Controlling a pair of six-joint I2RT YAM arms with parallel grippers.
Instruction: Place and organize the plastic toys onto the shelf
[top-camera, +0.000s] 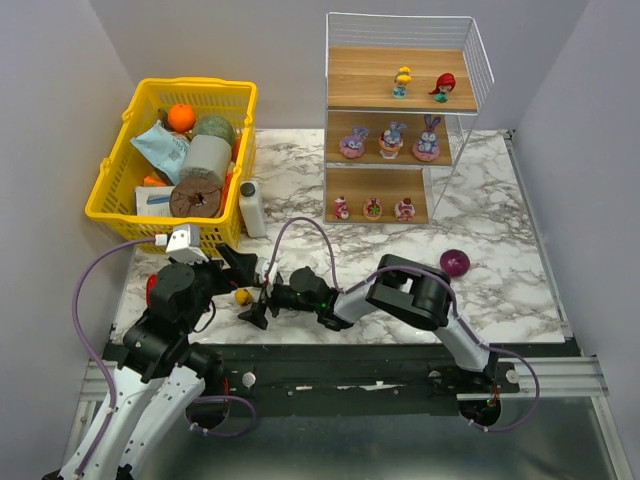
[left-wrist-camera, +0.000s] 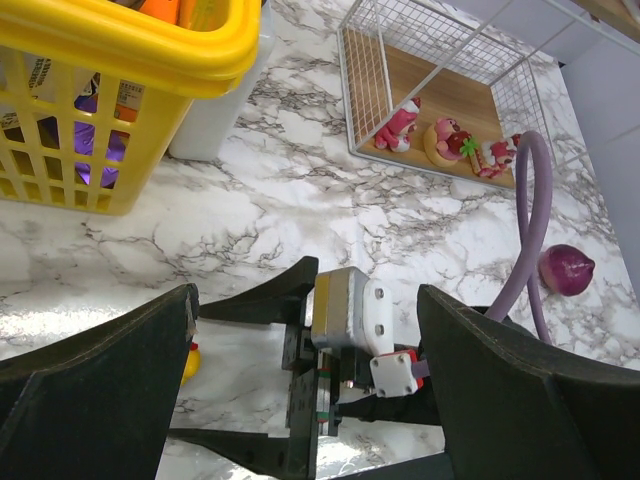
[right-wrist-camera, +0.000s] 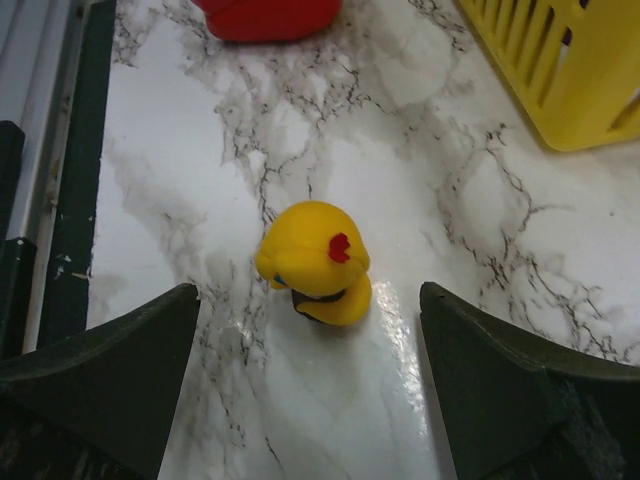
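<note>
top view: the shelf (top-camera: 355, 75) already carries eight toys: two dolls (top-camera: 403, 82) on the top board, three bunny-eared toys (top-camera: 391, 140) on the middle board, and three pink-red toys (top-camera: 372, 208) on the bottom board. the ninth, a yellow-haired toy (top-camera: 242, 296), sits on the bench (top-camera: 500, 220) near its front edge, well apart from the shelf. the right tool (top-camera: 258, 298) reaches leftward, released, one finger on each side of that toy. the left tool (top-camera: 232, 262) hovers just behind, released too and holding nothing. the step in hand looks like the pick of the last toy. the yellow basket (top-camera: 195, 84) holds an orange ball (top-camera: 180, 117), a grey roll (top-camera: 207, 155), a blue packet (top-camera: 160, 148) and a brown disc (top-camera: 195, 198). a white bottle (top-camera: 252, 207) stands just beside the basket. a purple ball (top-camera: 455, 263) lies on the bench in front of the shelf.

left wrist view: the left tool's fingers (left-wrist-camera: 100, 380) are spread wide, with the right tool and part of the yellow-haired toy below them. the bottom board and its three pink-red toys show beyond.

right wrist view: the yellow-haired toy sits centred between the spread fingers (right-wrist-camera: 100, 370), touched by neither. a red item (right-wrist-camera: 265, 15) lies at the top edge. the next move, i judge, calls for lowering a little and closing gently on the rounded body so it does not slip out. the toy would then go to the top board, beside the two dolls.
</note>
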